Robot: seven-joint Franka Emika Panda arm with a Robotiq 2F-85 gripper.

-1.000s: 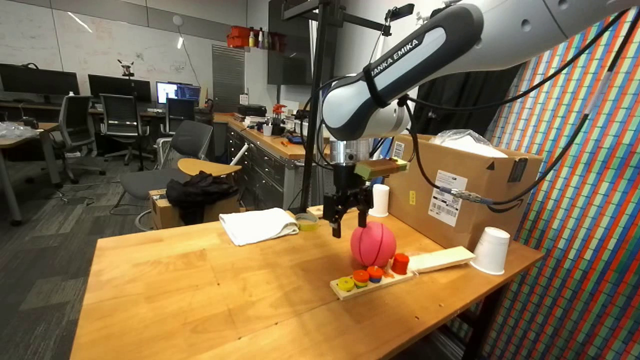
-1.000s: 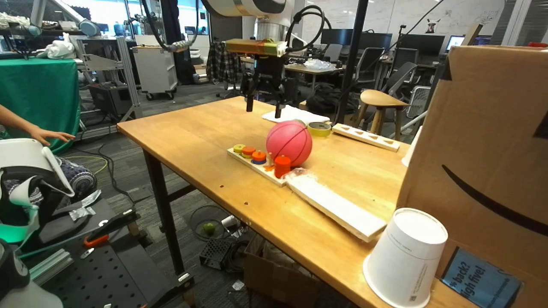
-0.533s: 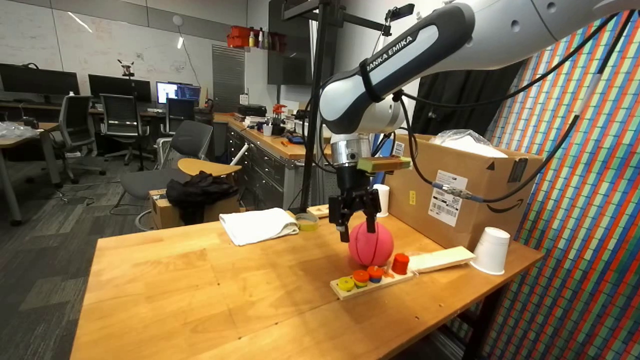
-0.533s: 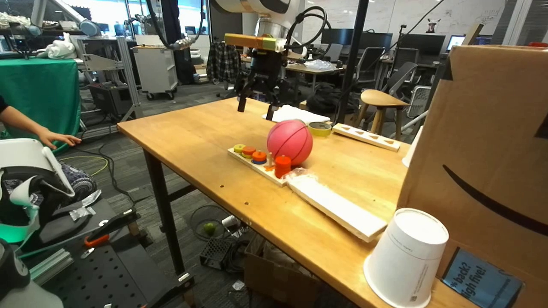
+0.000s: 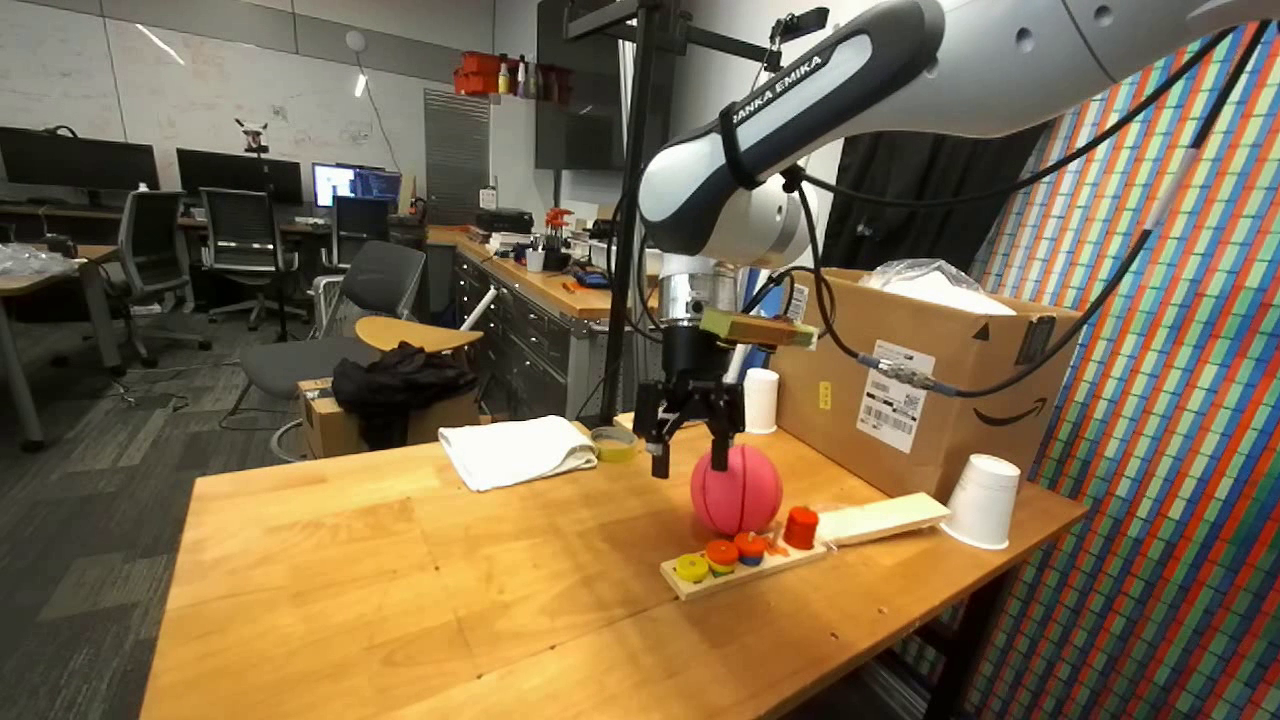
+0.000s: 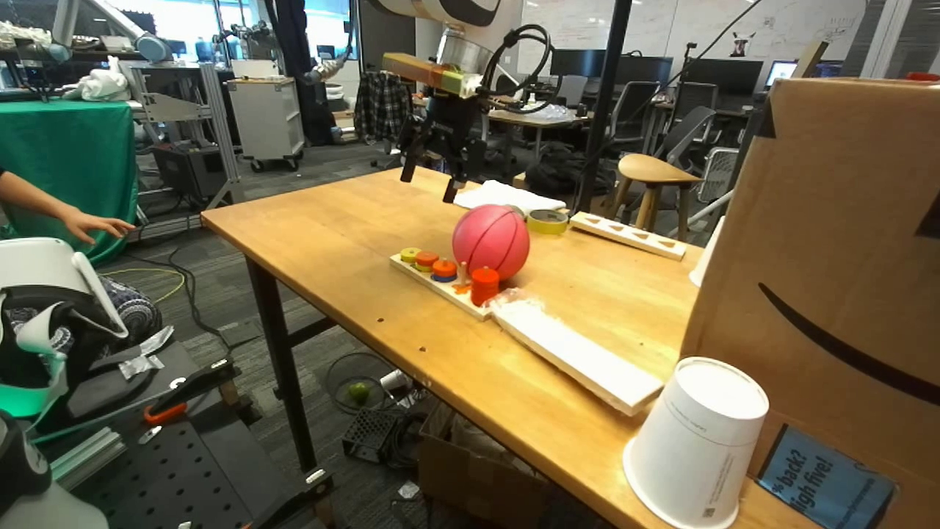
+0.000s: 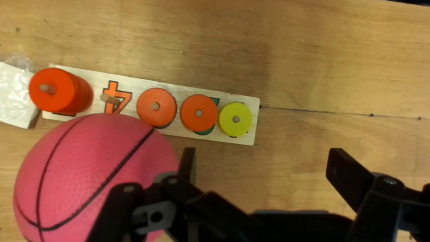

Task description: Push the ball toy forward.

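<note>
The pink ball (image 5: 738, 497) with dark seams rests on the table beside the peg board, seen in both exterior views (image 6: 490, 242). It also fills the lower left of the wrist view (image 7: 84, 168), partly covered by a gripper finger. My gripper (image 5: 690, 465) is open and empty, with fingers wide apart. In an exterior view the gripper (image 6: 428, 185) hangs tilted, above and to the left of the ball, with a small gap. In the wrist view the ball lies outside the left finger, not between the fingers of the gripper (image 7: 262, 158).
A peg board (image 7: 201, 116) with orange and yellow discs lies against the ball's side. A pale wooden plank (image 6: 580, 353) continues from it. White cups (image 6: 698, 441), a big cardboard box (image 5: 860, 360), a tape roll (image 6: 547, 222), a white cloth (image 5: 515, 450) and a notched strip (image 6: 628, 235) stand around.
In an exterior view my gripper first dips rightward, then swings back left and tilts more. The ball has shifted slightly left. The gripper stays open.
</note>
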